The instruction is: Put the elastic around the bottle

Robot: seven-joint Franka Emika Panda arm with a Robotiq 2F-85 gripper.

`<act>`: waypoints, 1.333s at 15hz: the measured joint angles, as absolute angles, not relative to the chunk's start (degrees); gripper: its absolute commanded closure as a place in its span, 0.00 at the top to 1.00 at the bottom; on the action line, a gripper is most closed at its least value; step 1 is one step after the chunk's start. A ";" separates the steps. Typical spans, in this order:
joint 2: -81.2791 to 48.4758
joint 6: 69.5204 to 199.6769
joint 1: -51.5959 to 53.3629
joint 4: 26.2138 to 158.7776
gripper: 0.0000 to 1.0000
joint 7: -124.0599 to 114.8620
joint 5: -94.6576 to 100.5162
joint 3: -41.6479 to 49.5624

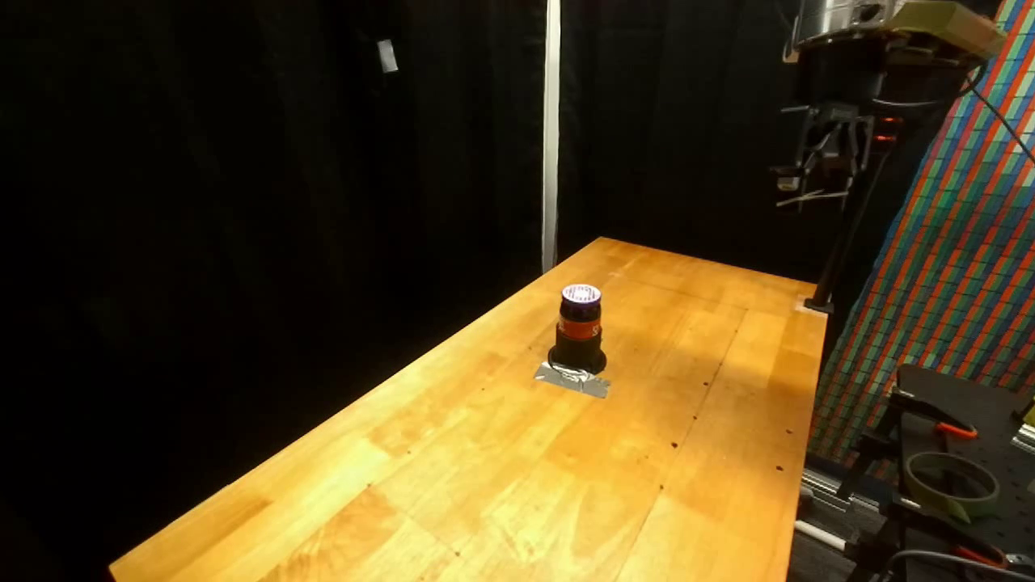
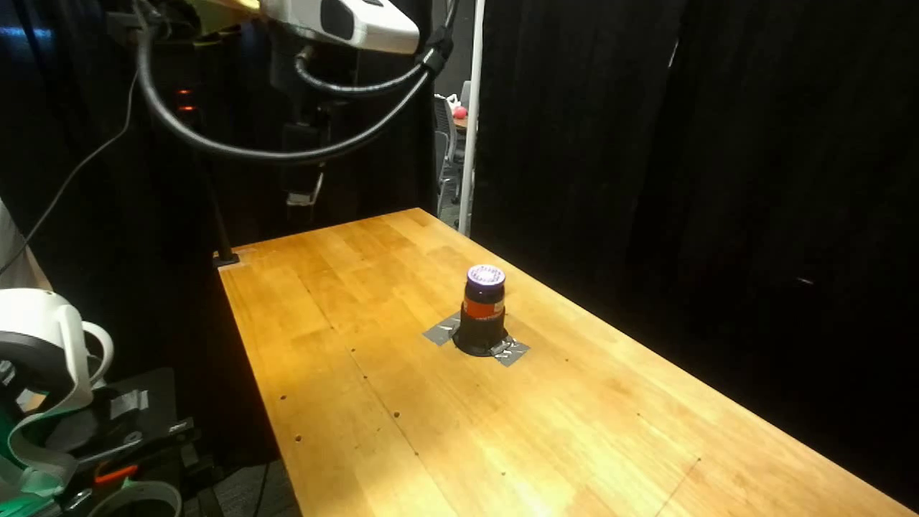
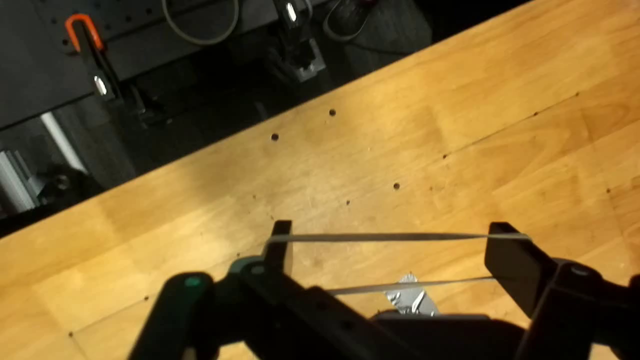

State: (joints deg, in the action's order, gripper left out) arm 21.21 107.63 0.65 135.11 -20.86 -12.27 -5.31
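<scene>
The bottle is small and dark, with an orange band and a pale-patterned cap. It stands upright on the wooden table in both exterior views (image 1: 580, 329) (image 2: 483, 309). In the wrist view it is hidden behind the gripper body. My gripper (image 3: 392, 230) is open, and the pale elastic (image 3: 385, 237) is stretched around its two spread fingers. In both exterior views the gripper (image 1: 813, 194) (image 2: 305, 188) is well above the table and apart from the bottle, towards the table's far end. The elastic also shows thinly in an exterior view (image 1: 817, 196).
A dark round base (image 2: 479, 336) around the bottle's foot is fixed with silver tape (image 2: 512, 352). The wooden table (image 1: 647, 453) has small holes. A black side bench (image 1: 970, 404) with a tape roll (image 1: 952, 485) stands beside it. A thin black post (image 2: 222, 240) rises at a far corner.
</scene>
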 measured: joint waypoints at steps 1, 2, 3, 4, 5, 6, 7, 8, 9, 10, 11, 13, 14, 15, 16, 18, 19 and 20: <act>19.21 110.14 0.66 133.39 1.00 -23.51 -9.50 -7.33; 16.87 112.47 0.69 131.46 1.00 -25.78 -6.78 -9.02; 14.15 114.70 0.73 129.39 1.00 -27.42 -4.27 -10.41; 11.12 116.95 0.82 127.27 1.00 -28.58 -2.12 -11.28; 8.13 119.18 0.97 125.32 1.00 -29.11 -0.60 -11.60; 4.87 121.55 1.11 123.37 1.00 -29.20 0.76 -11.60; 1.68 123.83 1.20 121.58 1.00 -29.21 1.54 -11.45; -1.51 126.16 1.33 119.86 1.00 -29.19 1.85 -11.12; -4.57 128.61 1.56 118.25 1.00 -29.14 1.88 -10.60; -7.60 131.25 1.87 116.67 1.00 -29.10 1.88 -9.95; -10.48 133.79 2.24 115.17 1.00 -29.02 1.83 -9.25; -15.52 137.24 3.11 112.31 1.00 -28.74 1.65 -7.91; -17.72 138.40 3.60 110.92 1.00 -28.61 1.60 -7.30; -19.70 139.11 4.11 109.58 1.00 -28.47 1.54 -6.73; -21.44 139.42 4.55 108.28 1.00 -28.27 1.39 -6.28; -24.47 139.90 5.41 105.86 1.00 -27.98 1.17 -5.46; -25.81 140.00 5.78 104.71 1.00 -27.93 1.14 -5.09; -27.01 140.01 6.12 103.66 1.00 -27.90 1.10 -4.74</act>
State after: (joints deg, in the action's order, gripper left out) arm -27.01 140.01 6.12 103.66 -27.90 1.10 -4.74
